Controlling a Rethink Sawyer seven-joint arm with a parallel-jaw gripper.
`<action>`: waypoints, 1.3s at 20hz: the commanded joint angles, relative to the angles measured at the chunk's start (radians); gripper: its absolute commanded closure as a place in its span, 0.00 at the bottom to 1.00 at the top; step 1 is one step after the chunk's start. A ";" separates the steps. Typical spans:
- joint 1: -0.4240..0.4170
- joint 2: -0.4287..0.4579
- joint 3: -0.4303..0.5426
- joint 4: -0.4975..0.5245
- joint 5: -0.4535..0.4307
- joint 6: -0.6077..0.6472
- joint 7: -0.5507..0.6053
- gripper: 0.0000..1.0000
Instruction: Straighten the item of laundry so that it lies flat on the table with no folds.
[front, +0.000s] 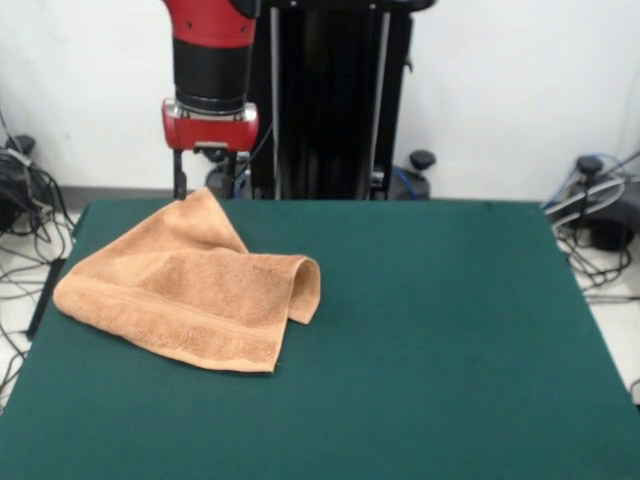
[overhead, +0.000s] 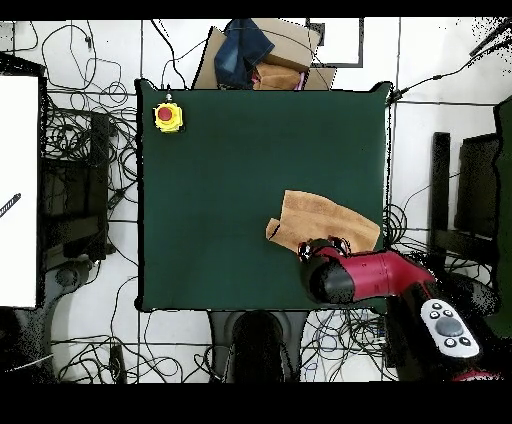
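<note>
Arm (overhead: 370, 275) covers the towel's (overhead: 320, 220) near edge from overhead; gripper (front: 205, 175) fingertips sit behind towel's raised corner, grip unclear.

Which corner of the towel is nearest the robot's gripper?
The towel's far pointed corner, right below the gripper; the other corners lie nearer the camera.

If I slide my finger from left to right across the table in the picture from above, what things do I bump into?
Yellow box with a red button → peach-orange towel → bare green table edge. The robot arm's end hangs over the towel's lower edge, so it has no separate place in the order.
</note>
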 joint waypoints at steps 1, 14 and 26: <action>0.041 0.078 0.042 -0.072 0.011 0.034 0.044 0.00; 0.162 0.170 -0.075 -0.134 0.020 -0.227 0.173 0.00; 0.169 0.169 -0.103 -0.133 0.060 -0.293 0.152 0.00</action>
